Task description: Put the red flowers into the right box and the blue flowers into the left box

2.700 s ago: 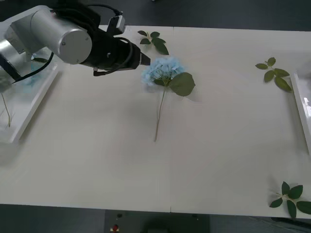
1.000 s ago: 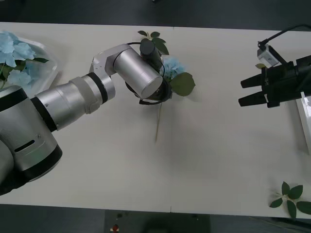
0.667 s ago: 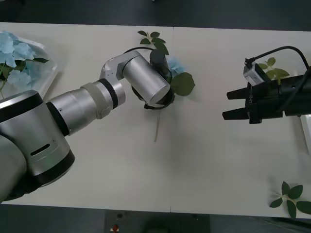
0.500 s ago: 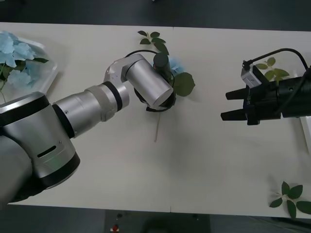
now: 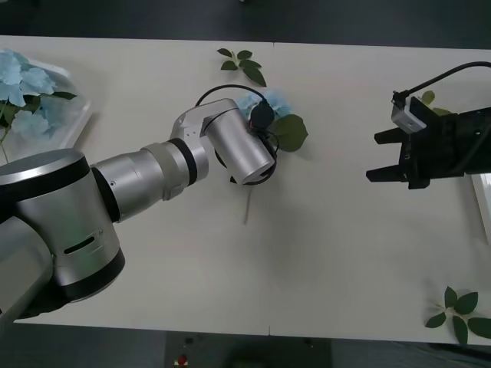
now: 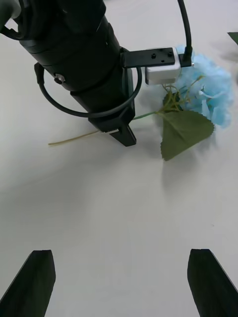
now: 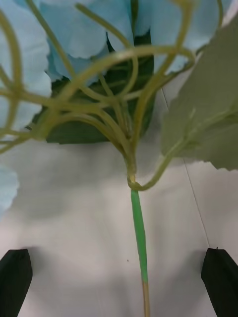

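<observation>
Straddling the stem of the blue flower [image 7: 139,233] at table centre, the left gripper [image 7: 119,277] has its fingers spread wide to both sides, closed on nothing. At mid-right of the front view, the right gripper [image 5: 381,156] hovers with its fingers wide and empty. Farther back, at the upper left corner, more blue flowers [image 5: 23,84] lie in the left box [image 5: 77,123].

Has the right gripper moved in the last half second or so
Yes. The right gripper has pulled back toward the table's right edge, away from the blue flower at the middle, and sits slightly nearer the leaf sprig.
</observation>
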